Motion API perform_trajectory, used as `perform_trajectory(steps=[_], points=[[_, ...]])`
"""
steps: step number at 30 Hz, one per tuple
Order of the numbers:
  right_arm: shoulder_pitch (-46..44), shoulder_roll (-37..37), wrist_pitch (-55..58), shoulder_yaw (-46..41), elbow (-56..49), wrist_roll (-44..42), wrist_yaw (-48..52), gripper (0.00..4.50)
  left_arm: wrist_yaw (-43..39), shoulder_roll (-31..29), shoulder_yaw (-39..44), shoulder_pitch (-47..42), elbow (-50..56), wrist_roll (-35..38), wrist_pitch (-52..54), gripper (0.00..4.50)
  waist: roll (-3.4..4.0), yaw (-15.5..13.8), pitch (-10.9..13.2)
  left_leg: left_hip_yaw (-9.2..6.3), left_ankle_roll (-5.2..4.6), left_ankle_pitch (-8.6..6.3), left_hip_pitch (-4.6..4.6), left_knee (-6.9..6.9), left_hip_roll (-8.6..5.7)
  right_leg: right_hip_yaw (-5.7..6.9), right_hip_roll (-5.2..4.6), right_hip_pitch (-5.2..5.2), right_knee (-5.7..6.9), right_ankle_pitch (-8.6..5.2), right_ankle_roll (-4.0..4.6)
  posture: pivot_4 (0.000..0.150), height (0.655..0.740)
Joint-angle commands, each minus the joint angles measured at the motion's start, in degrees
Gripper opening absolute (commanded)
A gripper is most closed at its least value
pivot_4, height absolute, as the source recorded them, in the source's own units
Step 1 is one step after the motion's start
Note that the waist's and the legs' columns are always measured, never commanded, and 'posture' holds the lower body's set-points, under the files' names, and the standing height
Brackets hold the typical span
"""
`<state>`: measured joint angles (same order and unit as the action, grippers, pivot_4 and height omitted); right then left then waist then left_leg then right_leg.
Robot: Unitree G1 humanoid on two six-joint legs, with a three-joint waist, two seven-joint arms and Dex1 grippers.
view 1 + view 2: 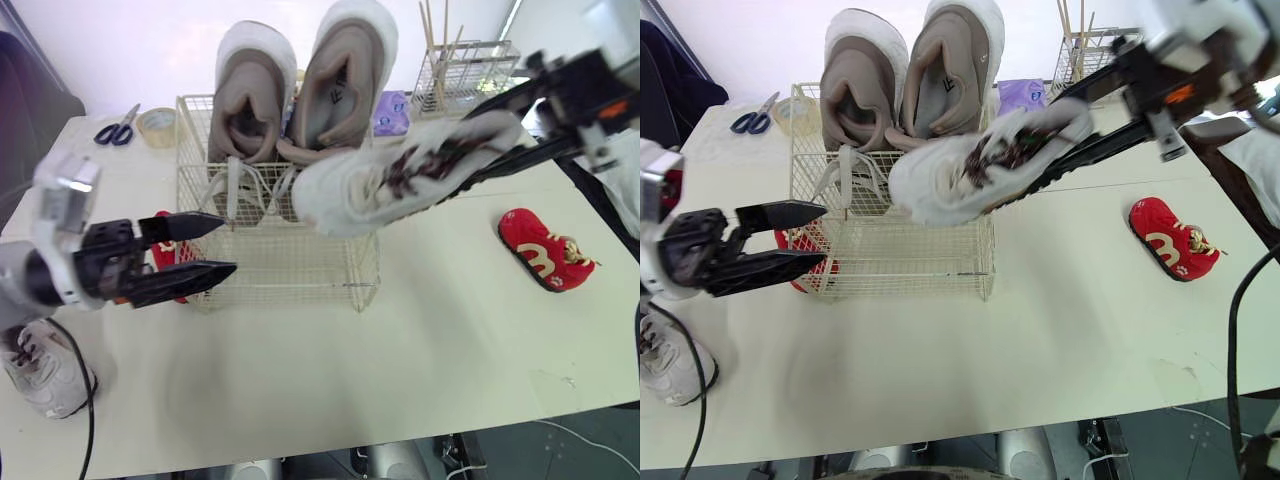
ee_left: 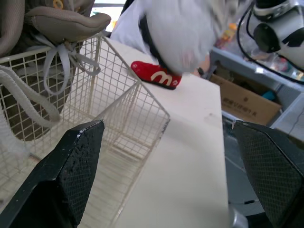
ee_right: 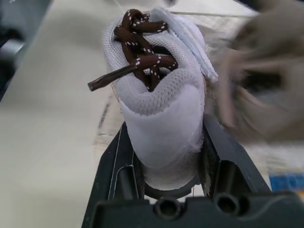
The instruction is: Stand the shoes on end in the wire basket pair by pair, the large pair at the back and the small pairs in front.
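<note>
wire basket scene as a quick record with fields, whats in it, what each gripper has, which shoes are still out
basket: wire basket, front half empty
back row: large tan pair, standing on end
right gripper: shut on white shoe, held over the basket
left gripper: open, empty, by the basket's left front corner
still out: red shoe on the table to the right; second red shoe partly hidden behind the left gripper
</note>
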<state>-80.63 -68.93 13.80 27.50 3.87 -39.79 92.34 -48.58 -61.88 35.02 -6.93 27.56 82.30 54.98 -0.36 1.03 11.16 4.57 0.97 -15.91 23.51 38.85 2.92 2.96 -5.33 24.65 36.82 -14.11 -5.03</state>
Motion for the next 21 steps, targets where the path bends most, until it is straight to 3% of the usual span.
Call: perform_trajectory(steps=[1,5,8,15,21], points=[[-6.27,-1.04,-8.31,6.63,2.06,-5.06,0.16,1.11,-1.3,-1.5,5.63,1.94,1.44,3.61,1.97,4.5,0.0,-0.11,0.02,0.0,0.0,0.0,0.0,0.0,0.0,0.0,0.0,0.01,0.01,0.0,0.0,0.15,0.74],[-11.43,-0.49,-16.09,15.41,2.4,-7.91,0.16,1.11,0.02,-2.0,4.16,1.11,3.49,8.49,2.08,4.5,-0.03,-0.33,0.03,-0.05,0.02,0.0,0.0,0.03,0.01,0.05,-0.01,-0.01,0.05,-0.03,0.06,0.15,0.74],[-14.12,-0.15,-20.4,20.6,1.57,-10.25,0.16,1.11,0.07,-1.95,0.06,-1.78,3.19,8.09,1.07,4.5,-0.04,-0.34,0.03,-0.05,0.02,0.0,0.0,0.05,0.0,0.05,-0.02,-0.02,0.05,-0.03,0.06,0.15,0.74],[-19.48,0.95,-26.87,29.94,1.83,-10.64,0.16,1.11,-4.36,-1.11,-12.56,-12.74,-1.29,3.79,1.55,4.5,-0.04,-0.31,0.03,-0.03,0.02,0.0,0.01,0.1,0.0,0.06,-0.01,0.05,0.21,0.0,-0.01,0.15,0.74],[-24.6,3.26,-33.35,37.43,2.86,-8.98,0.16,1.11,-12.05,1.18,-25.89,-24.75,-7.38,-4.57,3.51,4.5,-0.04,-0.32,0.03,-0.02,0.01,0.0,0.04,0.12,0.0,0.06,0.0,0.09,0.27,0.01,-0.02,0.15,0.74]])
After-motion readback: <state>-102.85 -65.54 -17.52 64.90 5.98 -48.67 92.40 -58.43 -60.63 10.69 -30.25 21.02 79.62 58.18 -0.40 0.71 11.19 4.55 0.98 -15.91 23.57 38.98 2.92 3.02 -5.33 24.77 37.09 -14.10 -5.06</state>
